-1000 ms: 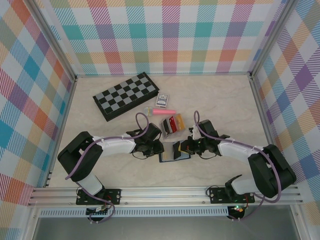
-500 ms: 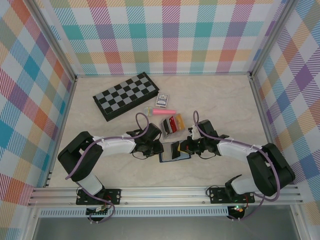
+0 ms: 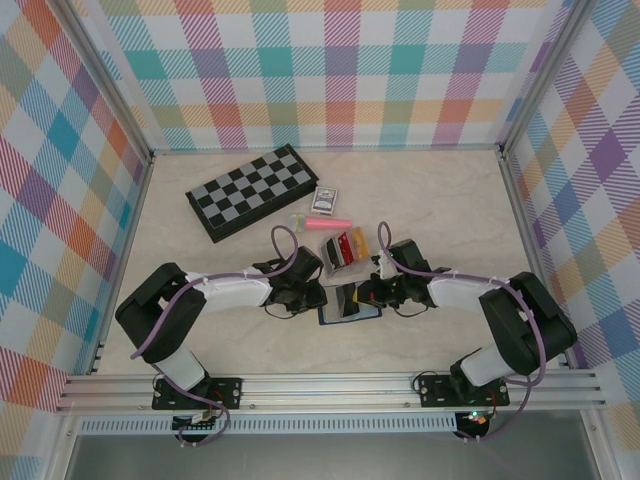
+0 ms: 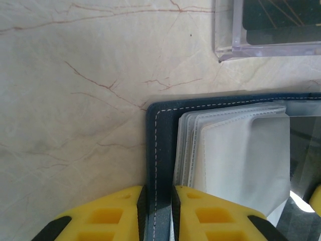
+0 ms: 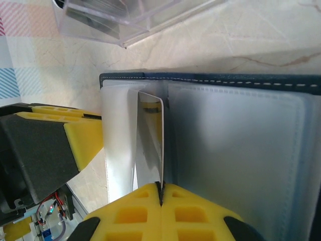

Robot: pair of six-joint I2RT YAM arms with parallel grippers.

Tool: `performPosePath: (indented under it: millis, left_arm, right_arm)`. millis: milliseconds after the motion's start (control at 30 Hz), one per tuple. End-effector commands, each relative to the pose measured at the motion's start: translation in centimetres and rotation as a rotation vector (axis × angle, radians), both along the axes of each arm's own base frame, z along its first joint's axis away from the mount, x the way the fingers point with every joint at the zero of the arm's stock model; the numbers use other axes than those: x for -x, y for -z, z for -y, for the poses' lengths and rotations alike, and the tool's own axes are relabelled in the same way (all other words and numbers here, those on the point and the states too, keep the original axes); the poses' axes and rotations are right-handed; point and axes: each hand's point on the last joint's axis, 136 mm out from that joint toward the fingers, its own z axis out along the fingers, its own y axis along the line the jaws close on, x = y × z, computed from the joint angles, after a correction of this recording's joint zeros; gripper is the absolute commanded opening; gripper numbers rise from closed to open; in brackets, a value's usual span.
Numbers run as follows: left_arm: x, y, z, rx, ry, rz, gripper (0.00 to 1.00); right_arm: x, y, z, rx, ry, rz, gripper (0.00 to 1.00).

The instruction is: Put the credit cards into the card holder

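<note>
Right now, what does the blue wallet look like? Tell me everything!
The card holder is a navy wallet with white stitching along its edge and milky, see-through plastic sleeves inside. It lies open and flat on the marble-look table, close to the clear plastic box but not touching it. The left hand pinches its navy cover edge. The right hand holds one of the see-through sleeves.

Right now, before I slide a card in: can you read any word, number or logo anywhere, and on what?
No text reads clearly in any view.
Small blue-patterned pack of playing cards: printing too small to read.
Thin clear plastic sleeve held on edge in the navy-blue folding card holder: dark mark near its top, blurred.
Coloured cards in the clear plastic box: too small.
</note>
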Motion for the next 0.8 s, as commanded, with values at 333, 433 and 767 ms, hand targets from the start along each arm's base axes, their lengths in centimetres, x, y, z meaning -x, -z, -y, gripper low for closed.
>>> performPosePath:
  millis: [333,433,767]
  left_arm:
    - [0.9,0.7,0.4,-0.023,0.030,-0.012,0.22]
    - [0.9,0.8,0.3,-0.025,0.028,-0.011,0.22]
    - [0.8,0.3,-0.3,-0.041,0.015,0.004,0.23]
  right_arm:
    - [0.4,-0.2,-1.6,-0.068,-0.047,-0.028,0.04]
    - [0.3,0.0,-1.8,-0.064,-0.035,-0.036,0.06]
    - [0.3,1.0,-1.7,0.011,-0.017,-0.065,0.16]
